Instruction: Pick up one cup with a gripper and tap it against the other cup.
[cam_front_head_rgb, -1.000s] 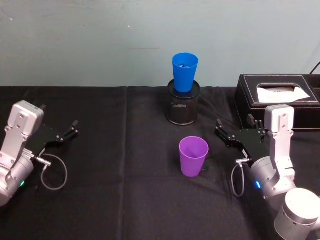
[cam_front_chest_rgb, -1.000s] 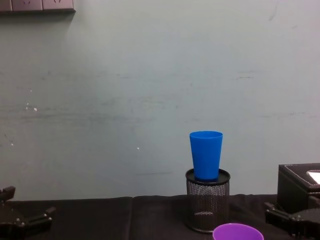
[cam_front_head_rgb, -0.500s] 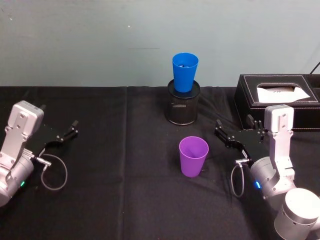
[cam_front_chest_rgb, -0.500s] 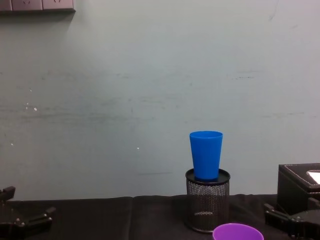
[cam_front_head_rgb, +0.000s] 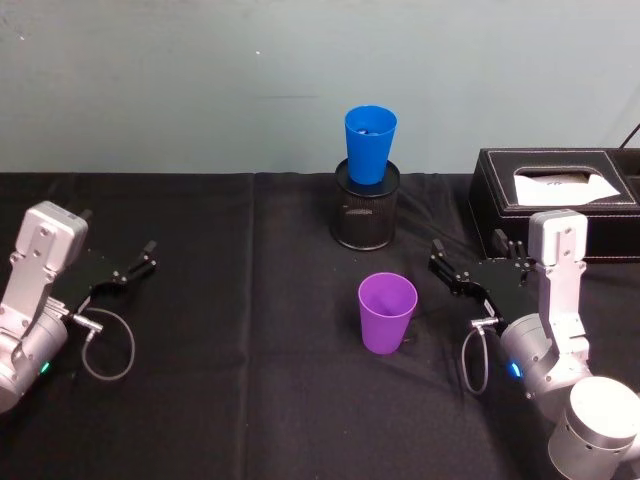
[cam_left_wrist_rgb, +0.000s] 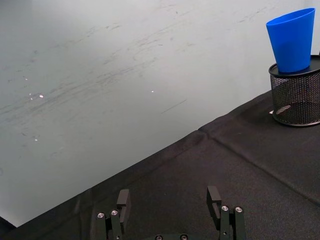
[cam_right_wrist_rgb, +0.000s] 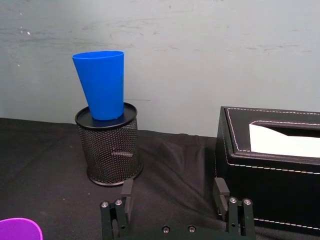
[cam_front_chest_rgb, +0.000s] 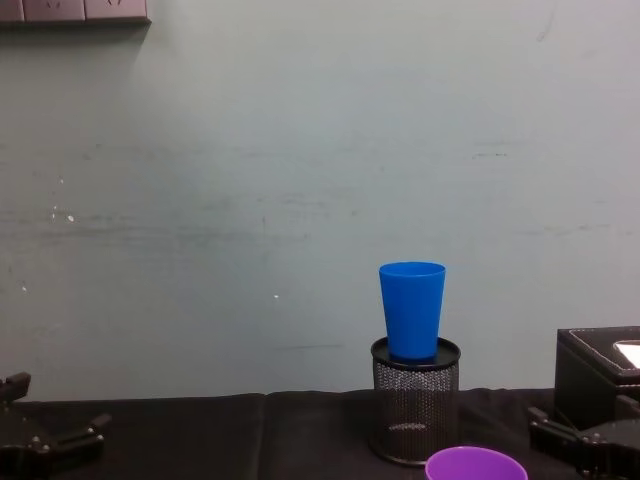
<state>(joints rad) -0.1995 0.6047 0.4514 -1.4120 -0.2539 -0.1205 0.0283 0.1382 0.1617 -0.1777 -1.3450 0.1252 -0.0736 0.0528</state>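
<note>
In the head view, the purple cup (cam_front_head_rgb: 387, 312) stands upright near the table's middle, with the blue cup (cam_front_head_rgb: 370, 144) seated on an upturned mesh pen holder (cam_front_head_rgb: 366, 216) farther back. The right gripper (cam_front_head_rgb: 470, 264) waits spread and empty just right of the purple cup; the left gripper (cam_front_head_rgb: 118, 263) rests released far left.

The left wrist view shows its fingers (cam_left_wrist_rgb: 123, 199) parted.

The right wrist view shows the tissue box (cam_right_wrist_rgb: 270, 165) close by.

In the chest view, the purple rim (cam_front_chest_rgb: 477, 465) sits nearest. No grasp has begun; next the right gripper likely must close around the purple cup.

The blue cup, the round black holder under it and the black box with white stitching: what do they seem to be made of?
The blue tapered cup: probably plastic, smooth, even colour, thin rim. The round black holder: likely metal wire mesh, since fine see-through holes show in its wall. The black box with white stitching: looks like leather or imitation leather, matte with sewn seams; which one is unclear.
</note>
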